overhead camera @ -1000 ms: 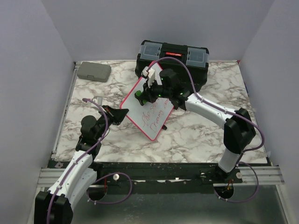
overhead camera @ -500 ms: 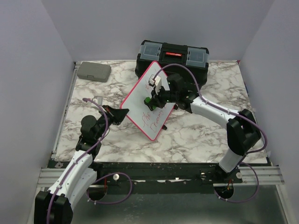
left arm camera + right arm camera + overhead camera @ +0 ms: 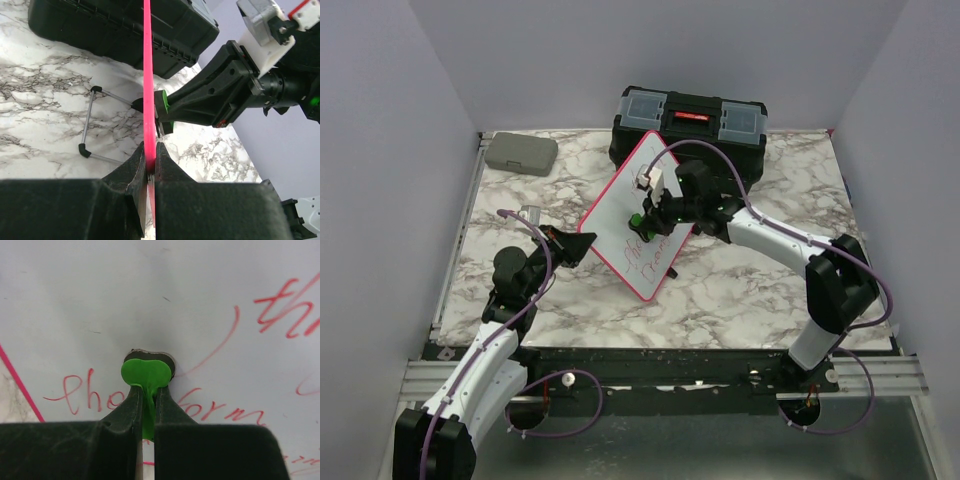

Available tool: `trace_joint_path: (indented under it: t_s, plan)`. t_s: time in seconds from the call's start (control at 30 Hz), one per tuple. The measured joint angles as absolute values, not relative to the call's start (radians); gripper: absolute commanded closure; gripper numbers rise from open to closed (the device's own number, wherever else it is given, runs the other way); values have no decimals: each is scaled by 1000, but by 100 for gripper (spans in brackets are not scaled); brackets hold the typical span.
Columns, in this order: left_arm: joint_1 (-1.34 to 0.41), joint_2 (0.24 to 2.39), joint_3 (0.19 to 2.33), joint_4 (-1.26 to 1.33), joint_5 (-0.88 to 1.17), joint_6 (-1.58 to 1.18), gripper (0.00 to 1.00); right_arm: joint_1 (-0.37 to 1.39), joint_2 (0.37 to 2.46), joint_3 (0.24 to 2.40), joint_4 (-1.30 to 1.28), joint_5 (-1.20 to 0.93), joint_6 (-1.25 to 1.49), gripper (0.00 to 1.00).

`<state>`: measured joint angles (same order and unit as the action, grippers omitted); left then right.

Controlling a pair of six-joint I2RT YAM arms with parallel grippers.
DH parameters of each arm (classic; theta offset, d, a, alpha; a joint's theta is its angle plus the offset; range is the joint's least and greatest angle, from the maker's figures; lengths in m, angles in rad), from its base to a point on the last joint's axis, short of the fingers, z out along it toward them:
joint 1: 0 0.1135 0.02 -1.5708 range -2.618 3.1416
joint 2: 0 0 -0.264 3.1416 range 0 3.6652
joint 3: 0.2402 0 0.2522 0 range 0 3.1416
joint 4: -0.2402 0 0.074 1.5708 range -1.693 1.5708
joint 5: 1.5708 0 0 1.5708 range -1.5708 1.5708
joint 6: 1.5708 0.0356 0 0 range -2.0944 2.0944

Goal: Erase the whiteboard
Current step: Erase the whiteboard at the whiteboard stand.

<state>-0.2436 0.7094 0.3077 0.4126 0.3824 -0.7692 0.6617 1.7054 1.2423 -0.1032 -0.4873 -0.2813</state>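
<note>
Right now the wiping step is in hand. The whiteboard [image 3: 617, 222] stands tilted near the middle of the tabletop [image 3: 740, 290], just in front of the black toolbox [image 3: 690, 118], with its face turned toward the right arm. The left hand [image 3: 151, 155] is closed tight on the board's pink frame at the corner nearest it, and looks to be bracing the board rather than carrying it. In the left wrist view the board's wire stand [image 3: 87, 125] rests on the marble behind it.

The right hand [image 3: 146, 395] is clamped fully onto the green grip of a small eraser [image 3: 148, 371], whose dark pad is pressed flat against the white face. By the pad a patch of the board looks clean, apart from a few faint specks. Red handwriting [image 3: 280, 305] runs beside and below the pad, down toward the lower edge, so by my reckoning the job is only partly done.

The next move likely calls for dragging the pad down and across those red lines with steady pressure into the board. The left hand would need to hold firm against that push, or the board could slide or tip back toward the toolbox. Strokes should stop short of the frame so the eraser does not slip off the edge.
</note>
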Motion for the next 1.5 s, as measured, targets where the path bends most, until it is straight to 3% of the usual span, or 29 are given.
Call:
trace_joint_path:
  t_s: [0.77, 1.5]
  plan:
    - [-243, 709, 308, 411, 383, -767, 100, 630, 1726, 1269, -168, -460, -329, 99]
    - [-243, 709, 314, 403, 378, -766, 100, 613, 1781, 1394, -266, -402, -192, 99]
